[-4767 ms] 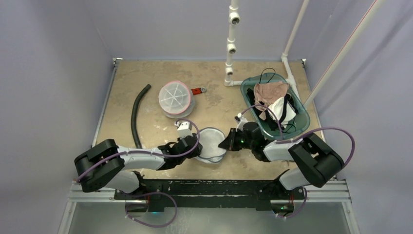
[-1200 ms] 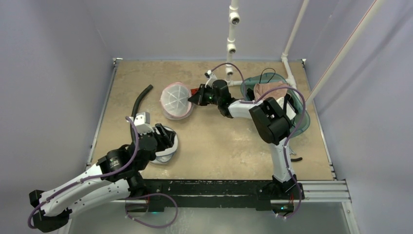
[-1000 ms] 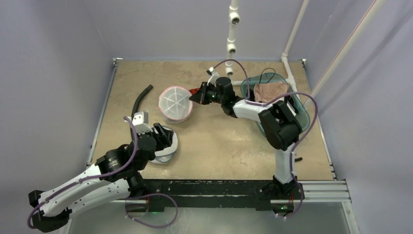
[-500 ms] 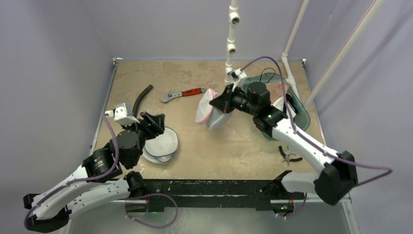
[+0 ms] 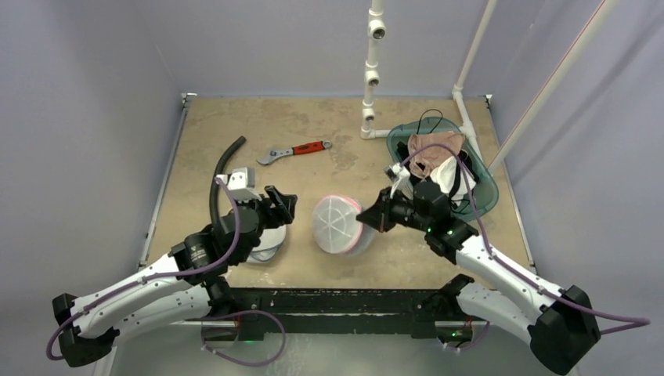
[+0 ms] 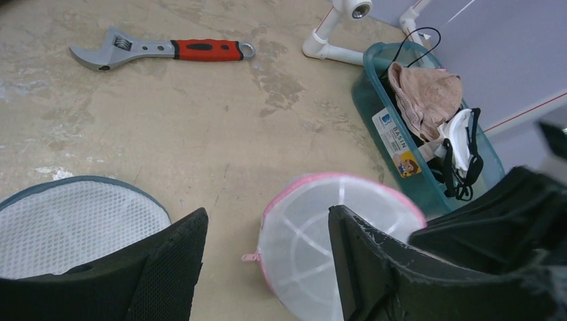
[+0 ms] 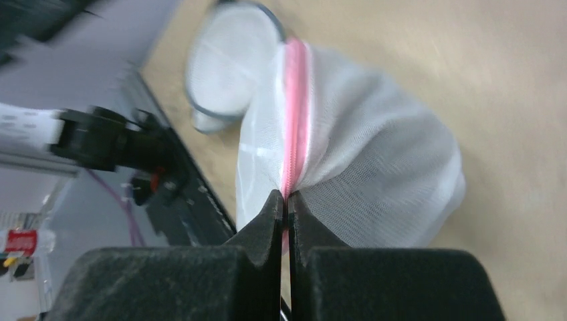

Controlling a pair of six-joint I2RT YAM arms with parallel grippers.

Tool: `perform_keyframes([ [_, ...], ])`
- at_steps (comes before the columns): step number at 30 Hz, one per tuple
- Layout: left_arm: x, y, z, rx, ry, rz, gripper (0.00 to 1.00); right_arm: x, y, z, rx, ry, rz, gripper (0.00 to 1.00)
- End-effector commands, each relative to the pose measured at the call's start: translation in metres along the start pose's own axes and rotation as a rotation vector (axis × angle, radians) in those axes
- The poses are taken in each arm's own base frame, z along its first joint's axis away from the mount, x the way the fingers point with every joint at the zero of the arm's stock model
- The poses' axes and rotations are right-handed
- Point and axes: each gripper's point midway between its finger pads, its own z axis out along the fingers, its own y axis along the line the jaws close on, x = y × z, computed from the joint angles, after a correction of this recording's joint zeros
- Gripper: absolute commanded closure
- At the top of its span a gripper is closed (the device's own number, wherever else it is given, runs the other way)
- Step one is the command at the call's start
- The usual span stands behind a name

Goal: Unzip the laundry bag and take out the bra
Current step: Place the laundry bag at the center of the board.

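Tan worktop [image 5: 344,125] carries our laundry bag [image 5: 337,223] at lower centre of the overhead frame; our right fingers [image 7: 266,224] are pinched tight on its pink zipper seam [image 7: 295,114], while our left fingers [image 6: 170,264] stand wide, holding nothing, just left of it.

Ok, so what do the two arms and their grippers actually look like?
The left arm and right arm have white links with black joints, and a purple cable loops along each. The left gripper and right gripper have black, wedge-shaped fingers. A white block sits on the left wrist.
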Motion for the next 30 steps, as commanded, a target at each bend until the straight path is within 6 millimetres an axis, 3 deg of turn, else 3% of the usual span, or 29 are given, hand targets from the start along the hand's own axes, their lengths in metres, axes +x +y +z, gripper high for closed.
perform_keyframes([
  [1, 0.006, -0.003, 0.001, 0.039, -0.007, -0.067, 0.35, 0.037, -0.049, -0.009, 0.215, -0.041, 0.155, 1.0],
  [3, 0.02, -0.002, 0.004, 0.048, 0.026, -0.057, 0.35, 0.042, -0.058, -0.015, 0.258, -0.075, 0.185, 1.0],
  [4, 0.028, -0.001, 0.006, 0.048, 0.044, -0.052, 0.35, 0.041, -0.058, -0.019, 0.263, -0.09, 0.186, 0.91],
  [6, 0.04, -0.002, 0.008, 0.06, 0.076, -0.046, 0.35, 0.037, -0.058, -0.023, 0.279, -0.109, 0.178, 0.6],
  [7, 0.047, -0.003, 0.01, 0.067, 0.094, -0.041, 0.34, 0.036, -0.059, -0.026, 0.293, -0.113, 0.18, 0.5],
  [9, 0.056, -0.008, 0.011, 0.1, 0.12, -0.037, 0.34, 0.04, -0.054, -0.031, 0.284, -0.098, 0.203, 0.4],
  [13, 0.063, -0.024, 0.015, 0.173, 0.138, -0.03, 0.31, 0.054, -0.039, -0.038, 0.212, -0.085, 0.283, 0.37],
  [19, 0.045, -0.045, 0.041, 0.267, 0.125, 0.054, 0.2, 0.064, -0.037, -0.052, 0.201, -0.142, 0.373, 0.37],
  [23, 0.045, -0.051, 0.067, 0.409, 0.274, 0.088, 0.19, 0.071, -0.037, -0.056, 0.193, -0.151, 0.392, 0.37],
  [30, 0.056, -0.085, 0.085, 0.654, 0.42, 0.22, 0.15, 0.078, -0.033, -0.058, 0.156, -0.152, 0.386, 0.37],
])
